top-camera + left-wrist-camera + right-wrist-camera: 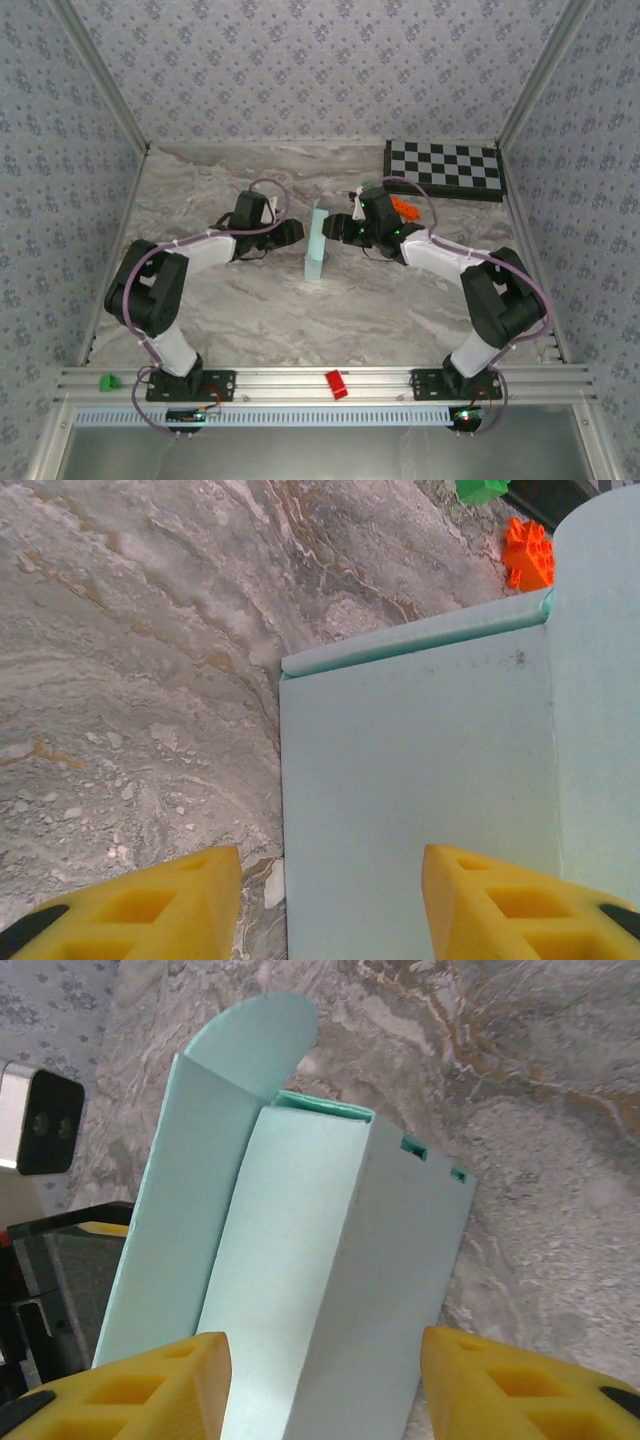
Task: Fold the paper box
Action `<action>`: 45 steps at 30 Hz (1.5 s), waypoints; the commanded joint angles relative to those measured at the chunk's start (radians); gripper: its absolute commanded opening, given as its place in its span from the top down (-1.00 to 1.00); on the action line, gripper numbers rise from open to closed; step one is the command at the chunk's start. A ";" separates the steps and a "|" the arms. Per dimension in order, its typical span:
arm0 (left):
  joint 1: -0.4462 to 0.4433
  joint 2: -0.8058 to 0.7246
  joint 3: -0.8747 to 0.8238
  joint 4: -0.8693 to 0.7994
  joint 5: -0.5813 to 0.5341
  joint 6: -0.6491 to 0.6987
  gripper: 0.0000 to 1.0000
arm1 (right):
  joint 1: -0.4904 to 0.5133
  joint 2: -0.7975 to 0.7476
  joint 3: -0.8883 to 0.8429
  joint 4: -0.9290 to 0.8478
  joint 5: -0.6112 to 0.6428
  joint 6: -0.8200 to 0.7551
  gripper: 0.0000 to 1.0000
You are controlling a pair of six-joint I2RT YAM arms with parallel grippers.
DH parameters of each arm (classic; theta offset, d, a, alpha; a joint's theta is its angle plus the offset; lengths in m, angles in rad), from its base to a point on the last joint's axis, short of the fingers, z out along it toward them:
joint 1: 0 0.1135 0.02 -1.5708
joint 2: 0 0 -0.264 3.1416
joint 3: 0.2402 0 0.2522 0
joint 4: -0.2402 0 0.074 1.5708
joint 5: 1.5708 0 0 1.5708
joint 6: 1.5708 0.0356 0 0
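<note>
The paper box [317,248] is pale turquoise card, partly folded, and stands on edge in the middle of the marble table. My left gripper [300,231] is close against its left side and my right gripper [334,228] close against its right. In the left wrist view a flat panel of the box [420,770] lies ahead of the left gripper [330,865], whose yellow fingers stand apart. In the right wrist view the box [300,1220] shows a rounded flap on top and two slits. The right gripper [325,1345] is open, with the box's panels running down between its fingers.
A black-and-white checkerboard [445,168] lies at the back right. An orange brick [405,208] and a green brick [371,187] sit behind the right gripper, and both show in the left wrist view, orange brick [528,552] and green brick [480,488]. Patterned walls close in three sides.
</note>
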State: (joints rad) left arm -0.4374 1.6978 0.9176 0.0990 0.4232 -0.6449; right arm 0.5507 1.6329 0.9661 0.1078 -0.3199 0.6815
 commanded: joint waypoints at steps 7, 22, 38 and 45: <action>0.003 0.024 0.037 -0.035 0.037 0.016 0.00 | 0.005 0.075 -0.007 0.120 -0.101 0.065 -0.12; 0.004 0.030 0.035 -0.038 0.052 0.018 0.00 | 0.027 0.121 -0.002 -0.036 0.032 0.062 0.01; 0.003 0.008 0.031 -0.051 0.038 0.020 0.00 | 0.079 0.102 0.056 -0.198 0.209 0.049 0.13; 0.004 -0.033 0.046 -0.101 -0.011 0.042 0.00 | 0.079 0.061 0.113 -0.168 0.152 0.043 0.12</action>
State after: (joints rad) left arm -0.4374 1.7126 0.9226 0.0383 0.4362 -0.6334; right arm 0.6338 1.7081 1.0554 0.0284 -0.1944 0.7429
